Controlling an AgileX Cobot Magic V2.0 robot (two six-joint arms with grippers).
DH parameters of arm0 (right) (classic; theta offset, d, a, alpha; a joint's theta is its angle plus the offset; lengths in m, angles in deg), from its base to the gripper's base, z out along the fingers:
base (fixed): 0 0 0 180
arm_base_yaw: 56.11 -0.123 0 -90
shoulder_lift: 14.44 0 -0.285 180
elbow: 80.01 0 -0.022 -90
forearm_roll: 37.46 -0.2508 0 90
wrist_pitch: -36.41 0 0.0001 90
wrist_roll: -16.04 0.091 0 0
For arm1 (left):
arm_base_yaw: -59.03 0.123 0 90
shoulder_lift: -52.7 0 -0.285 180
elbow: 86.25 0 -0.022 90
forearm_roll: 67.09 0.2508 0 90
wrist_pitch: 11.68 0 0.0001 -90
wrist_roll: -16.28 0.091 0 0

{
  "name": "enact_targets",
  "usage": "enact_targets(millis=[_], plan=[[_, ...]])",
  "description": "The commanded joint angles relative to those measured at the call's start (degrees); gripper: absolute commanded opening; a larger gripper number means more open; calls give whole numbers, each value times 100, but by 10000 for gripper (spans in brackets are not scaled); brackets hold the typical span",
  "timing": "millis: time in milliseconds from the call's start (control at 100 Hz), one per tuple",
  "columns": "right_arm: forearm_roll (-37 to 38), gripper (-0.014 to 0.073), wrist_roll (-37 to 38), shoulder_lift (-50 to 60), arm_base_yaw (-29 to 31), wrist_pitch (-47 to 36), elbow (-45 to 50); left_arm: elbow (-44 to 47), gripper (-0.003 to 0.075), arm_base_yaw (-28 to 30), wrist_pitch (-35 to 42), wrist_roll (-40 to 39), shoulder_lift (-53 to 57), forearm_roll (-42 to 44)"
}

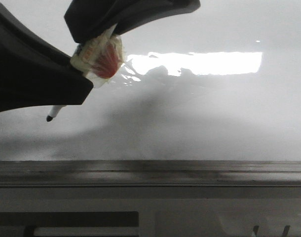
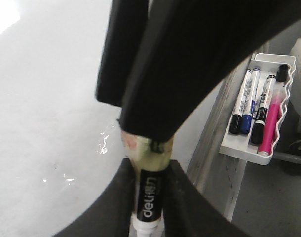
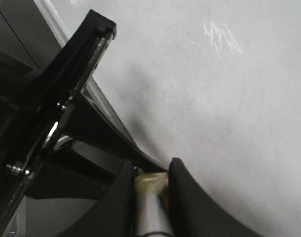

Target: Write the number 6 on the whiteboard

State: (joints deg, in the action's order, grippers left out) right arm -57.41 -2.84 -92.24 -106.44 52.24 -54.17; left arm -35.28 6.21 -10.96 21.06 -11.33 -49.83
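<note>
The whiteboard (image 1: 200,113) is glossy white with a bright glare patch; no number 6 shows on it in any view. A marker pen (image 1: 102,57) with a tape-wrapped middle is held by both grippers. Its black tip (image 1: 50,117) points down-left, close to the board. My left gripper (image 1: 84,74) is shut on the pen's black labelled barrel (image 2: 149,195); in the left wrist view the gripper (image 2: 149,197) sits over the board (image 2: 47,98). My right gripper (image 1: 103,37) is shut on the pen's taped upper end (image 3: 150,185); the right wrist view shows the gripper (image 3: 151,180) over the board (image 3: 214,98).
A grey metal rail (image 1: 150,170) runs along the board's lower edge. A white tray (image 2: 279,61) beside the board holds black, blue and pink markers. The left arm's dark body (image 3: 56,113) lies close by the right gripper.
</note>
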Motion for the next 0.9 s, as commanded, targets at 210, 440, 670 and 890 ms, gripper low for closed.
enact_targets(millis=[210,440,670,890], plan=[[113,-69,-78,96,43,-377,-185,-194,391,-35,336,-112,79,-113],[-160,-69,-44,162,371,-264,-185,-183,384,129,-226,-112,712,-373],[-162,-69,-44,415,501,-189,-185,-183,384,641,-280,-112,1641,-373],[-177,-69,-40,459,831,-53,-441,-127,384,1565,-270,-112,1891,-373]])
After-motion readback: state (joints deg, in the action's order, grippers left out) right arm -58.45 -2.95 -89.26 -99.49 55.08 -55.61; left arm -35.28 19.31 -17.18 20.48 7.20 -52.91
